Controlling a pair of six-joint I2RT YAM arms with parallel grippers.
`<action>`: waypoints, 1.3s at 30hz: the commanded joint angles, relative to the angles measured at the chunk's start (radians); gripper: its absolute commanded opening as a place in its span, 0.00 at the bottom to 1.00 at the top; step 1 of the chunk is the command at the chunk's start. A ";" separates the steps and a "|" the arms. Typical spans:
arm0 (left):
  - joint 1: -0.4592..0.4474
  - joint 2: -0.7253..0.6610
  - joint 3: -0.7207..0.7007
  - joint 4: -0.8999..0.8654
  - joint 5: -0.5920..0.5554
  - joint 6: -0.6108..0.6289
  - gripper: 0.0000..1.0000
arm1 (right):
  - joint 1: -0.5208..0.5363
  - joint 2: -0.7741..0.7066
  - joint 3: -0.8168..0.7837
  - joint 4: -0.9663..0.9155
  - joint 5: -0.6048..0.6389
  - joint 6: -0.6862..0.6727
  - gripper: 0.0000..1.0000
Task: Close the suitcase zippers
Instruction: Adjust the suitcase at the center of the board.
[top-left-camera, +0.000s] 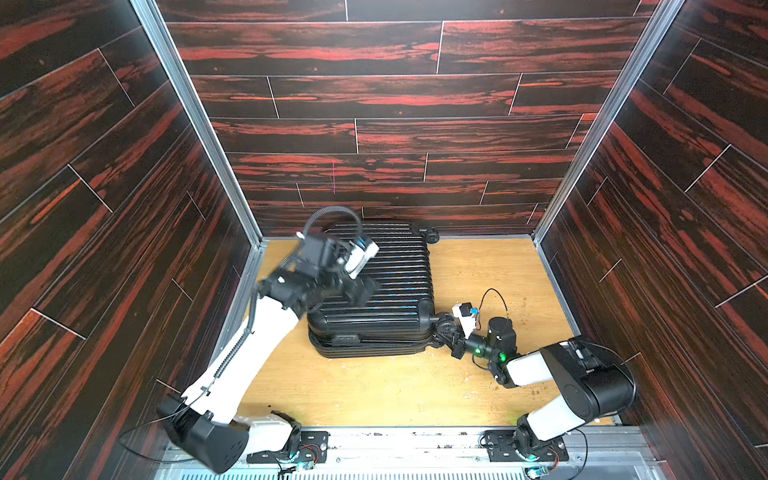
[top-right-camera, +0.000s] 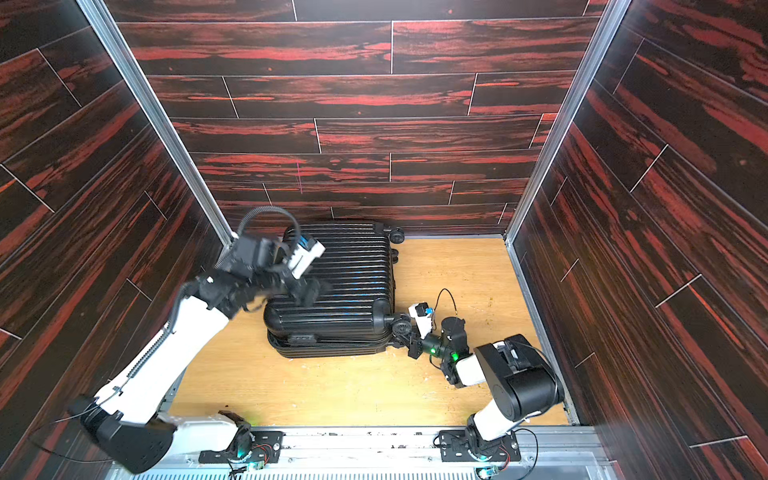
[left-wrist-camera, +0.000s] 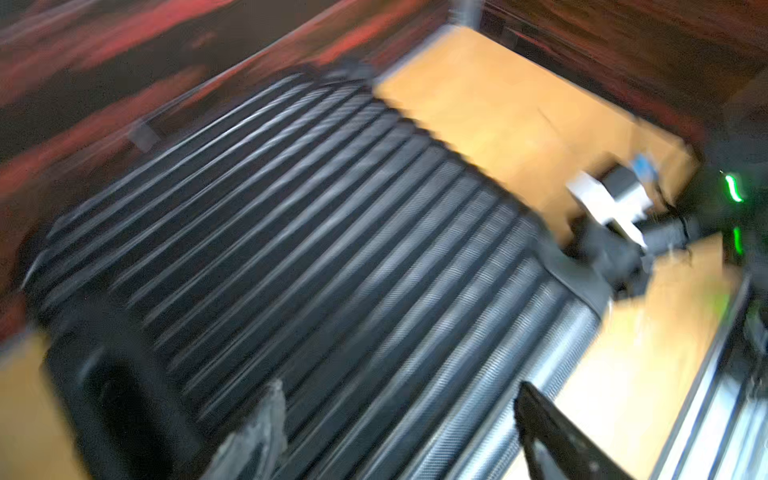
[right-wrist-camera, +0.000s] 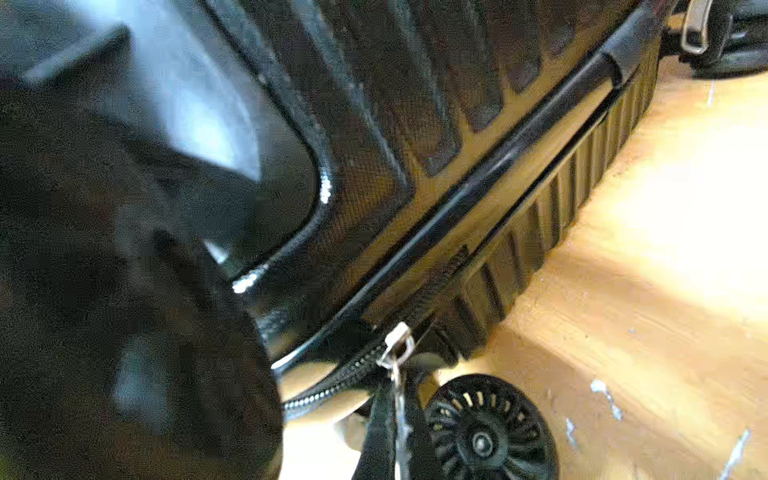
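Dark, red-streaked plank walls (top-left-camera: 395, 95) box in a tan table (top-left-camera: 374, 386). The suitcase (top-left-camera: 395, 286) lies flat at the table's back left, its far edge at the rear wall and its shells together. The left gripper (left-wrist-camera: 399, 386) hangs over the ribbed top shell, jaws wide and holding nothing, though that view is blurred. The right gripper (right-wrist-camera: 395, 432) sits at the near right corner beside a wheel (right-wrist-camera: 486, 432), pinched, seemingly on the silver pull (right-wrist-camera: 397, 343) of the zipper (right-wrist-camera: 332, 390).

White-and-black arms (top-left-camera: 226, 374) — ribbed black cables (top-left-camera: 332, 210), green lights (top-left-camera: 502, 356).
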 joint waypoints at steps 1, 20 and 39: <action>-0.088 0.023 -0.064 0.017 0.007 0.241 0.91 | 0.008 -0.046 0.005 -0.084 -0.016 0.033 0.00; -0.293 0.170 -0.122 0.190 -0.414 0.302 0.92 | 0.010 -0.191 -0.042 -0.221 -0.086 0.164 0.00; -0.299 0.220 -0.166 0.421 -0.690 0.115 0.91 | 0.142 -0.248 -0.152 -0.038 0.034 0.311 0.00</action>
